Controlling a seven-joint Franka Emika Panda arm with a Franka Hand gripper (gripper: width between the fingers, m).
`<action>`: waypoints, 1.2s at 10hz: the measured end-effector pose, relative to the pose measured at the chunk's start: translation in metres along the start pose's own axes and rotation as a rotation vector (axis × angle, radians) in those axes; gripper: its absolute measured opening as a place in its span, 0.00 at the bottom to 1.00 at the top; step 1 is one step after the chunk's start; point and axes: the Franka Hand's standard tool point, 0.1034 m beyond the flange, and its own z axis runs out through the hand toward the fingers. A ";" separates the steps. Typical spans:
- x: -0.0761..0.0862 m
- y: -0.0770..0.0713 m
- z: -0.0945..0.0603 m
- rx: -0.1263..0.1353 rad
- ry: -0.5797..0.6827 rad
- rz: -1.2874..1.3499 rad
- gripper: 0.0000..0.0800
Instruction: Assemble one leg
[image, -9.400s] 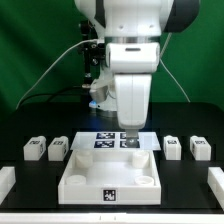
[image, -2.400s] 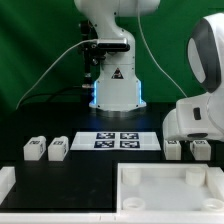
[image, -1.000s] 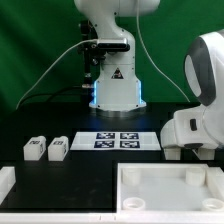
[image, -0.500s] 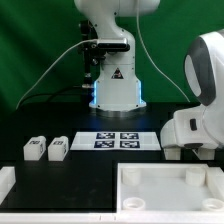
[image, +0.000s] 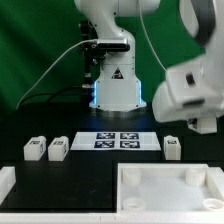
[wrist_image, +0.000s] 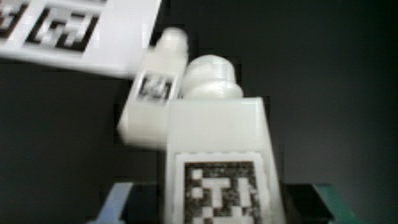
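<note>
Squarely inside pincer: the leg

Four legs: first leg, second leg and third leg on the worktop, fourth leg between the jaws. One marker board carrying four tags. One rimmed square panel. Two robot arms.

The tray runs off the exterior view's lower edge, and above it the jaws are a white blur under the arm. In the wrist view the leg between the jaws is fairly sharp, its tag clearly visible.
</note>
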 end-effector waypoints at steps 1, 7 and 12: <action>-0.006 0.005 -0.015 0.000 0.048 0.009 0.36; 0.015 0.010 -0.053 -0.011 0.598 0.014 0.36; 0.063 0.035 -0.139 -0.061 1.183 -0.077 0.37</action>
